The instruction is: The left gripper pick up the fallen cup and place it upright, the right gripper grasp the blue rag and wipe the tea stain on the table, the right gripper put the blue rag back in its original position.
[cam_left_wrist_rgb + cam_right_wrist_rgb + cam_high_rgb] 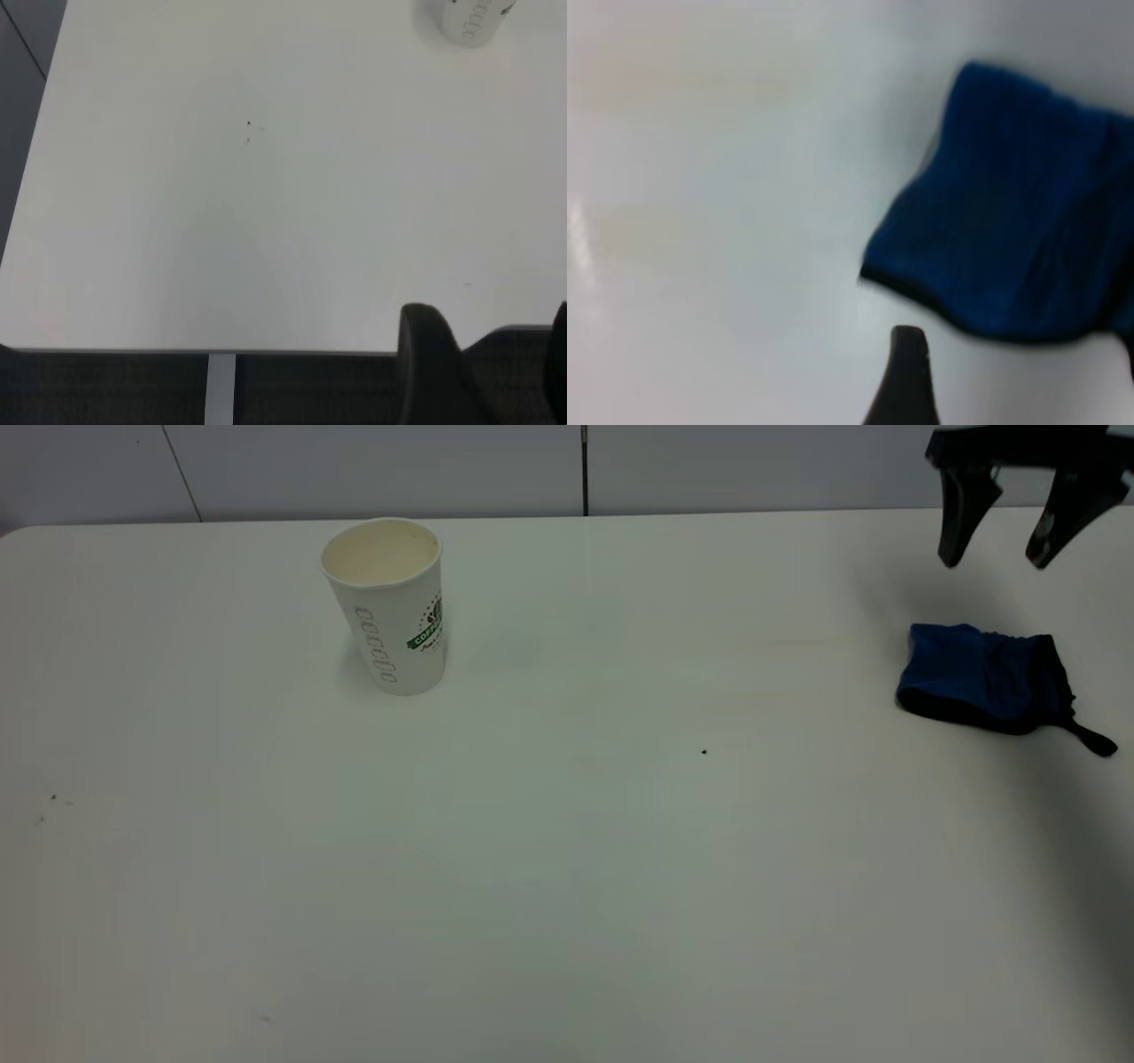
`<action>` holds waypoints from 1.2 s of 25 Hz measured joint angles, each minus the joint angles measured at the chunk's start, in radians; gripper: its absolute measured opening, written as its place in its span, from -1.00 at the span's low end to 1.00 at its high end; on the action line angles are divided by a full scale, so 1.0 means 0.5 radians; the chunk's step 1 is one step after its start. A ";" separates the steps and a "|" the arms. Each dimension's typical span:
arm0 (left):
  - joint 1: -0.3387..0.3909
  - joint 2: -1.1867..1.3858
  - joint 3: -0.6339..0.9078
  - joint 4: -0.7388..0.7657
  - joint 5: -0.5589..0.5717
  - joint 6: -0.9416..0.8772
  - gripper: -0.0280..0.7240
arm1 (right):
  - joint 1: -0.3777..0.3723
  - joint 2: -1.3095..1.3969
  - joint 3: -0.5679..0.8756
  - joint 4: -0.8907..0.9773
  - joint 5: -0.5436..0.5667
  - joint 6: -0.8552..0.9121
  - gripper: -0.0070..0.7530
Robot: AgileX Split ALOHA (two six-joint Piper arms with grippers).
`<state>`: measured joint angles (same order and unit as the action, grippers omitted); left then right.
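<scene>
The white paper cup (385, 602) with the green logo stands upright at the table's (567, 886) back left, its cream inside showing; the left wrist view catches only its base (465, 22). The blue rag (983, 677) lies crumpled at the right, black strap tail trailing toward the edge. My right gripper (993, 560) hangs open above and just behind it, holding nothing; its wrist view shows the rag (1010, 230) ahead of one fingertip (908, 372). My left gripper (492, 363) is open and empty at the table's edge, far from the cup. The tea stain shows faintly right of the table's centre.
A pale wall with a dark vertical seam (585, 469) runs behind the table. A few tiny dark specks (704, 752) dot the white top. In the left wrist view the table's edge (221, 351) drops to dark floor.
</scene>
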<state>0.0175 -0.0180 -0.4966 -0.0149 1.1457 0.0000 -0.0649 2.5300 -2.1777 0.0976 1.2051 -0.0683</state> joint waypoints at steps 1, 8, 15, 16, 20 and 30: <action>0.000 0.000 0.000 0.000 0.000 0.000 0.01 | 0.019 -0.113 0.116 -0.015 0.000 -0.002 0.94; 0.000 0.000 0.000 0.000 0.000 0.000 0.01 | 0.136 -1.109 1.046 -0.029 0.017 -0.106 0.94; 0.000 0.000 0.000 0.000 0.000 0.000 0.01 | 0.150 -1.865 1.561 0.007 0.031 -0.238 0.93; 0.000 0.000 0.000 0.000 0.000 0.000 0.01 | 0.150 -1.940 1.635 -0.004 0.032 -0.236 0.93; 0.000 0.000 0.000 0.000 0.000 0.000 0.01 | 0.150 -2.260 1.931 -0.014 0.036 -0.218 0.93; 0.000 0.000 0.000 0.000 0.000 0.000 0.01 | 0.150 -3.177 2.646 0.029 0.036 -0.215 0.88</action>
<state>0.0175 -0.0180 -0.4966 -0.0149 1.1457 0.0000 0.0102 0.9413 -0.8546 0.1120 1.2233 -0.1756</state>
